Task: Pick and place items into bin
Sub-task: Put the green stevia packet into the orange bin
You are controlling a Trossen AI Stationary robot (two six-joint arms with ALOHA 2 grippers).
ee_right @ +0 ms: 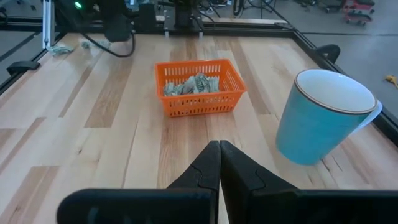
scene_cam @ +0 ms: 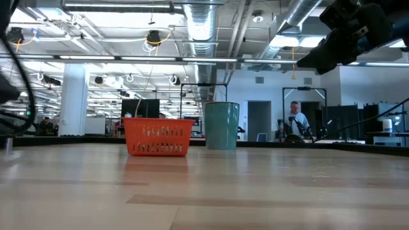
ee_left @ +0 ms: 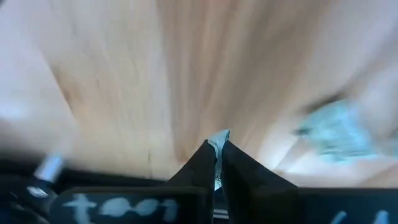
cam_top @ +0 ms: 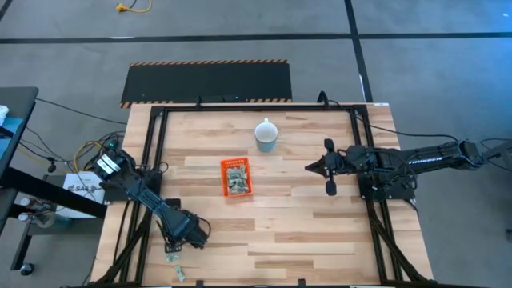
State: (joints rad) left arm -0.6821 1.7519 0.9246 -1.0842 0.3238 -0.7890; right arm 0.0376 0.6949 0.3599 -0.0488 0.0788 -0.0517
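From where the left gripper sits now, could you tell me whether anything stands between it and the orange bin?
Nothing visible does. The left gripper, shut on a wrapped piece, is near the table's front-left corner; bare wood lies between it and the orange bin. The mug stands beyond the bin.

Setting: large open industrial lab or robotics workshop. Exposed silver ducts and pipes run along an unfinished ceiling with strip lighting. Floor is grey concrete marked with dark lines; a hazard-striped black mat lies beside the wooden table. Metal frames, racks and monitors stand in the background, where a person is at a station.
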